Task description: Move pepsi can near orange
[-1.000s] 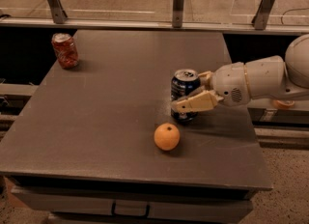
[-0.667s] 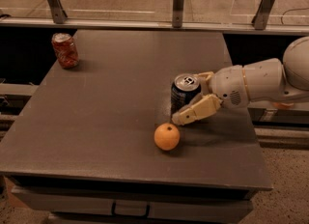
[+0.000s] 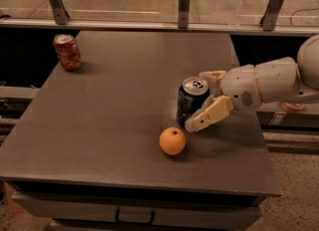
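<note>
The pepsi can (image 3: 191, 101), dark blue with a silver top, stands on the dark table (image 3: 124, 90) right of the middle. The orange (image 3: 172, 141) lies just in front of it and slightly left, a small gap away. My gripper (image 3: 200, 100) reaches in from the right and brackets the can. Its near finger (image 3: 212, 114) is angled away from the can's front side and the far finger (image 3: 213, 75) shows behind the can's top. The fingers are spread and do not squeeze the can.
A dented red soda can (image 3: 67, 52) stands at the table's far left corner. A glass railing with metal posts (image 3: 184, 5) runs behind the table. The table's right edge is just under my arm (image 3: 269, 81).
The near finger has swung outward from the can, opening the grip. The can stays upright in the same place by the orange.
</note>
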Robot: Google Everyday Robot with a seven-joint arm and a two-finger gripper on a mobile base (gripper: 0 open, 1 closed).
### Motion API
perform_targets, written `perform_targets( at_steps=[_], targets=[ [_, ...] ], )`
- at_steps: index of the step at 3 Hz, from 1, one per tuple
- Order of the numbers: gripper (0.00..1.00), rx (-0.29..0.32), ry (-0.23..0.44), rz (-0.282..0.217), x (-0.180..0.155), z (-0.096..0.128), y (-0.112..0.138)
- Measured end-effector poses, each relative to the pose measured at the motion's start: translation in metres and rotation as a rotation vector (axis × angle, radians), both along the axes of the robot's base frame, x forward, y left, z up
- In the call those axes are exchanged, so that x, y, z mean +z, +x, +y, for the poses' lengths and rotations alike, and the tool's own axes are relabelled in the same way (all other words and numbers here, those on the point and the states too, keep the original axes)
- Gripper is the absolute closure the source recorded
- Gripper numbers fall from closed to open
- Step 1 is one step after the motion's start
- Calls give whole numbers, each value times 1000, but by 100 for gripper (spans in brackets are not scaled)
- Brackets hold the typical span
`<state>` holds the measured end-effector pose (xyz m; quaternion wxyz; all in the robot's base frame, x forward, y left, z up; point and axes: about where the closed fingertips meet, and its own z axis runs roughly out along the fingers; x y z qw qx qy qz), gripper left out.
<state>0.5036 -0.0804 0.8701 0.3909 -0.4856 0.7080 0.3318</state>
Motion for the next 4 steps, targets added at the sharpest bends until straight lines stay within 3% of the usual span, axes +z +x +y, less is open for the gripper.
perform_targets(
  at_steps=[1, 3, 4],
  targets=[
    [0, -42, -35, -70, 28, -21, 13],
    [0, -81, -246, -401, 180, -65, 39],
    [0, -100, -244, -481, 222, -70, 43]
  ],
)
